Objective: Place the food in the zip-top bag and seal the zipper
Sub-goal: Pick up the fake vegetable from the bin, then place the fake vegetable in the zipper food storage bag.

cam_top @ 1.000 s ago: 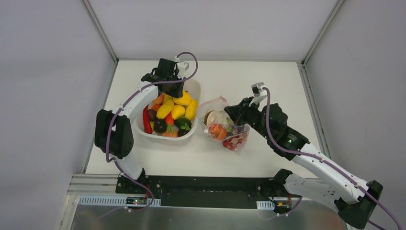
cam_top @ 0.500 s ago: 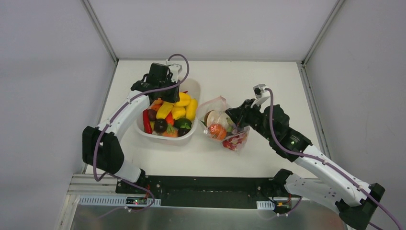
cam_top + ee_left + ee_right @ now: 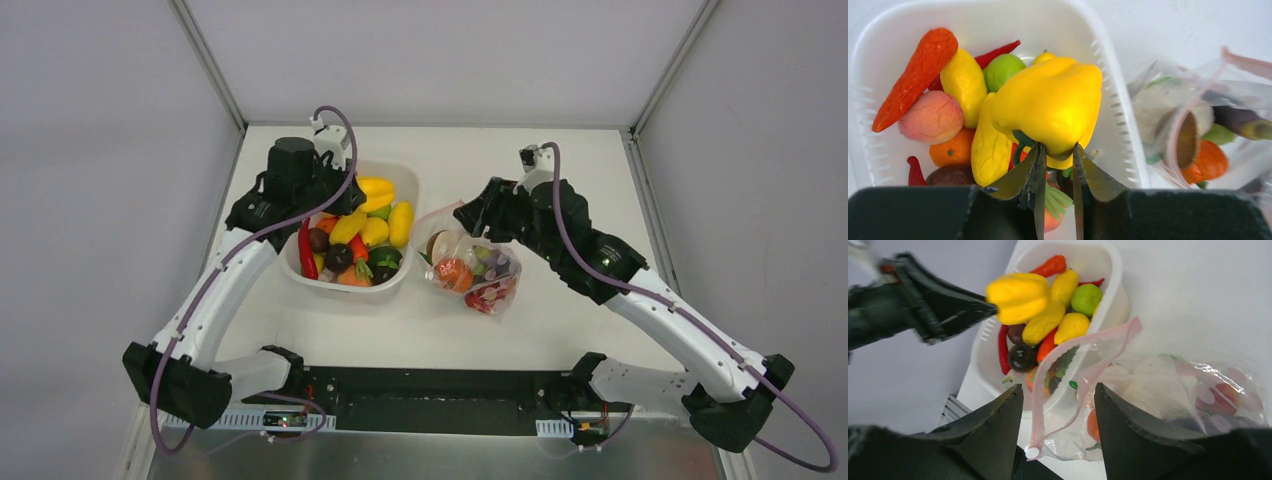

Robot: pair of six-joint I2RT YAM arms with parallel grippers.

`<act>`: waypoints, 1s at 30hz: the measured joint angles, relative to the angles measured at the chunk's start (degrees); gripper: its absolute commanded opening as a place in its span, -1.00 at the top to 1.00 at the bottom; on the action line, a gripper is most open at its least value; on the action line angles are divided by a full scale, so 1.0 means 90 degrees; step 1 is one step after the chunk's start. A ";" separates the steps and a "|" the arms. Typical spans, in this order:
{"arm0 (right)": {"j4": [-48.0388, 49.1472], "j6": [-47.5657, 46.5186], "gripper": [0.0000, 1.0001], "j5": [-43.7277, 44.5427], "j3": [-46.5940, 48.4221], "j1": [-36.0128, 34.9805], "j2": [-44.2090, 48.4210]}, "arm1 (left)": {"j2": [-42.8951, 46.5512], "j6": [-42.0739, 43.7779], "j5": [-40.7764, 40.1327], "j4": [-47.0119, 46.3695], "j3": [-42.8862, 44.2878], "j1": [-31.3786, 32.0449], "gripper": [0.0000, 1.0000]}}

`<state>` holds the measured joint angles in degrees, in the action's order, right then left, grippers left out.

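My left gripper [image 3: 1058, 147] is shut on a yellow toy pepper [image 3: 1053, 105], held above the white tub [image 3: 1048, 25] of food. From the top view that pepper [image 3: 375, 188] hangs over the tub's far side at the left gripper [image 3: 350, 196]. The zip-top bag [image 3: 478, 268] lies right of the tub with several food pieces inside. My right gripper [image 3: 1058, 390] stands open over the bag's mouth. The pink zipper [image 3: 1108, 347] runs loosely between its jaws, and the mouth gapes towards the tub. In the top view the right gripper [image 3: 470, 215] hovers at the bag's far left corner.
The tub [image 3: 350, 288] holds a red chilli [image 3: 305, 250], yellow, green, orange and dark pieces. A white slider [image 3: 1031, 452] sits at the zipper's near end. The left arm lies along the table's left side, the right arm along the right.
The right gripper opened, let go of the bag's edge and stayed about where it was. The left arm swung left and lifted the yellow pepper out of the pile.
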<state>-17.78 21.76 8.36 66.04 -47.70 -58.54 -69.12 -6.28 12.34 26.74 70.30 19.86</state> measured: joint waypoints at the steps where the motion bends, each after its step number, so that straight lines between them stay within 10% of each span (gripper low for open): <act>1: -0.0095 0.0044 -0.07 0.0046 0.0070 0.0000 -0.0112 | 0.0155 -0.0019 0.0051 0.0000 0.0005 0.0002 1.00; 14: -0.0894 0.0355 0.89 0.0410 0.0199 -0.0044 -0.0835 | 0.0855 -0.0012 0.0673 0.0333 0.0614 0.1200 1.00; 30: -0.0401 0.0406 0.98 0.0129 -0.0585 -0.0049 0.0078 | -0.0418 -0.0053 0.0639 0.0520 0.1273 0.2319 1.00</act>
<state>-21.39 25.41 9.52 60.77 -48.14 -57.84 -72.88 -6.76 18.09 31.42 81.76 40.73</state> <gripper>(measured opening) 0.018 0.204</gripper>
